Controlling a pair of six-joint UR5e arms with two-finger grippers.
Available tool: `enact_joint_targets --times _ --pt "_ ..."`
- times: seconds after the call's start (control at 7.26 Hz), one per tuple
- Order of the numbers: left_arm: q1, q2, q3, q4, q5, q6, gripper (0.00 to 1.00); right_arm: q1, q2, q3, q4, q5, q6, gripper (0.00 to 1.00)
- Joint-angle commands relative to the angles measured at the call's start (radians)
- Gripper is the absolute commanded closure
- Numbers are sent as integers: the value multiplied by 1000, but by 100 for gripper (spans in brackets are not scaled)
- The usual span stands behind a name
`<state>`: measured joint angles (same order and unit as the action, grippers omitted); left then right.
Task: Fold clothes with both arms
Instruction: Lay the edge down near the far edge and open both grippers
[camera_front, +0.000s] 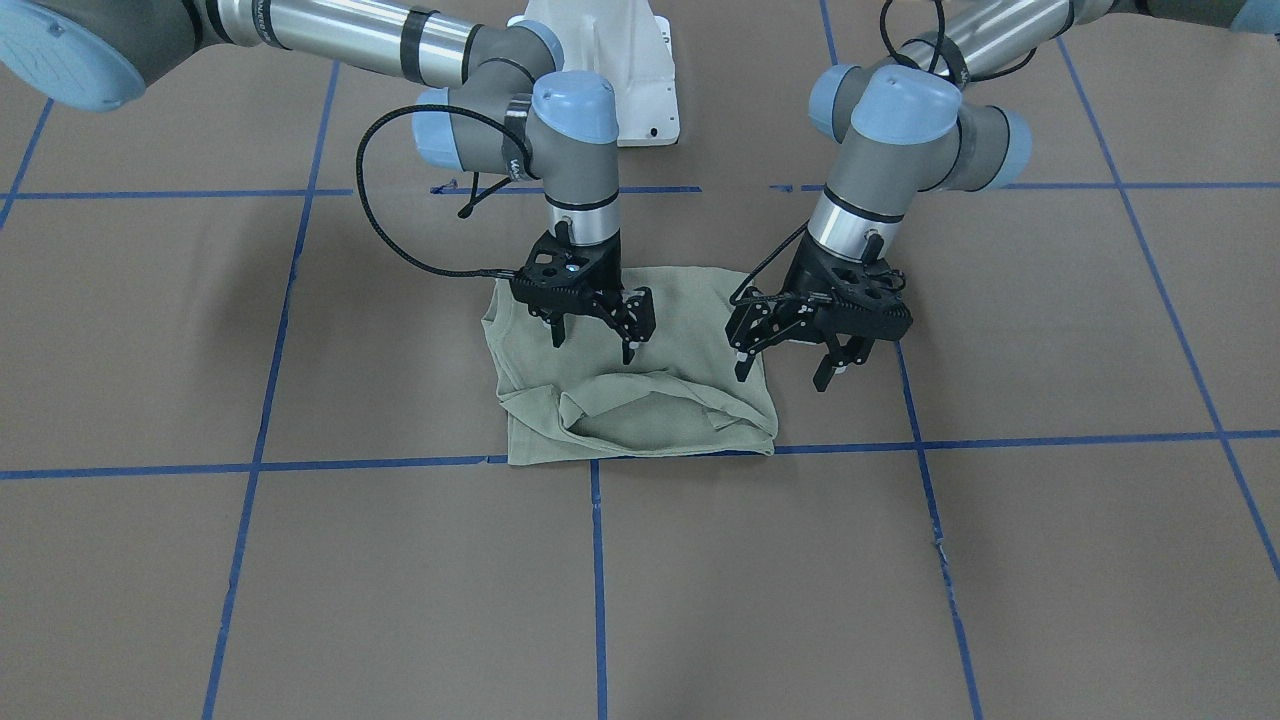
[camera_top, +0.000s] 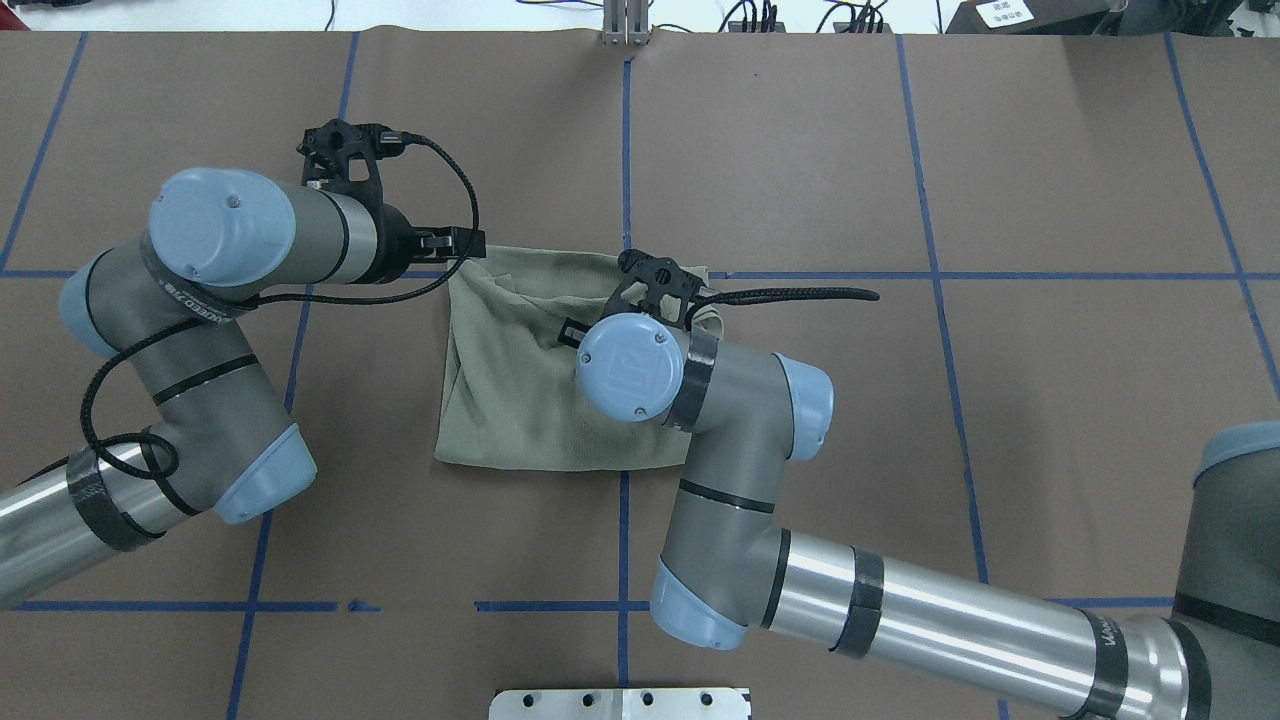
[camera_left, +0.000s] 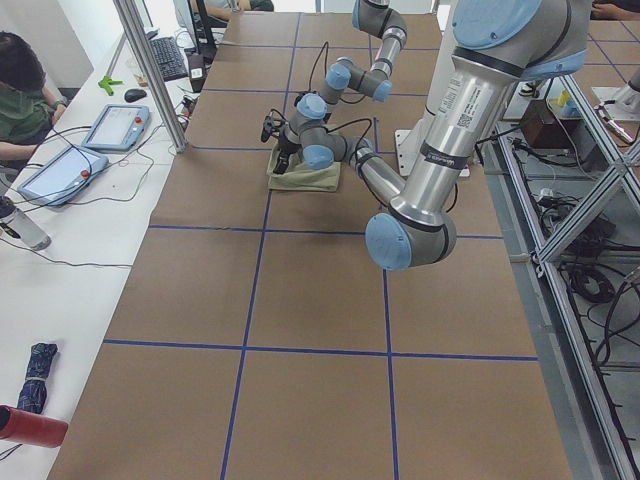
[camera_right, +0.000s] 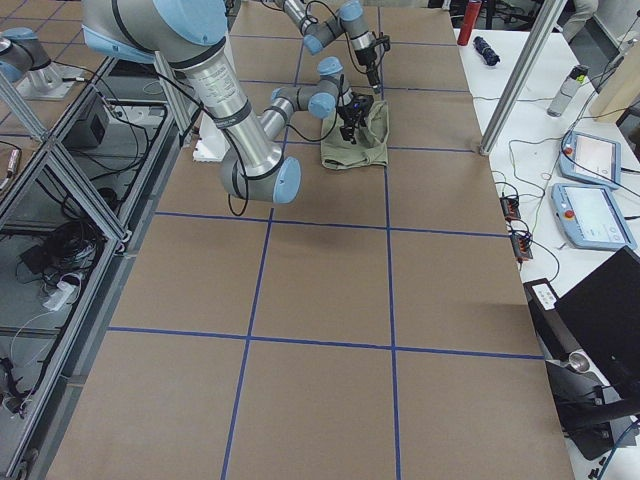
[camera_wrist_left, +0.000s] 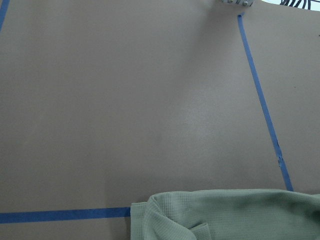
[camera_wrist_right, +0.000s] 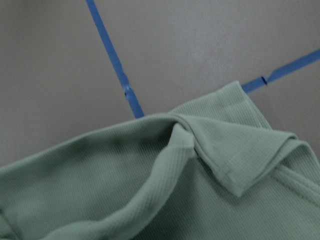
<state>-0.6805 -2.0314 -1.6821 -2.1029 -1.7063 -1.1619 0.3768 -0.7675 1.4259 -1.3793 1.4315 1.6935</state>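
Observation:
The sage-green shirt (camera_front: 640, 410) lies folded into a rough square on the brown table, with loose folds heaped along its edge far from the robot. It also shows in the overhead view (camera_top: 520, 390), the left wrist view (camera_wrist_left: 225, 215) and the right wrist view (camera_wrist_right: 165, 185). My right gripper (camera_front: 592, 345) hangs open and empty just above the shirt's middle. My left gripper (camera_front: 783, 372) hangs open and empty over the shirt's side edge, one finger above the cloth and the other above bare table. No fingers show in the wrist views.
The white pedestal base (camera_front: 610, 60) stands at the robot's side of the table. Blue tape lines (camera_front: 597, 560) grid the brown surface. Side desks with tablets (camera_left: 110, 125) and an operator (camera_left: 20, 90) lie beyond the table's far edge.

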Motion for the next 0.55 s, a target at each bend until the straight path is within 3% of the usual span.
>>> enact_joint_targets --times 0.0,0.14,0.41 --pt "-1 2 -1 -5 -1 -5 0 -6 5 -28 -7 -28 -67 0" --pt "-1 2 -2 -5 -1 -7 0 23 8 -34 -9 -28 -83 0" --pt "-1 2 -2 -5 -1 -7 0 101 72 -184 -7 -25 -124 0"
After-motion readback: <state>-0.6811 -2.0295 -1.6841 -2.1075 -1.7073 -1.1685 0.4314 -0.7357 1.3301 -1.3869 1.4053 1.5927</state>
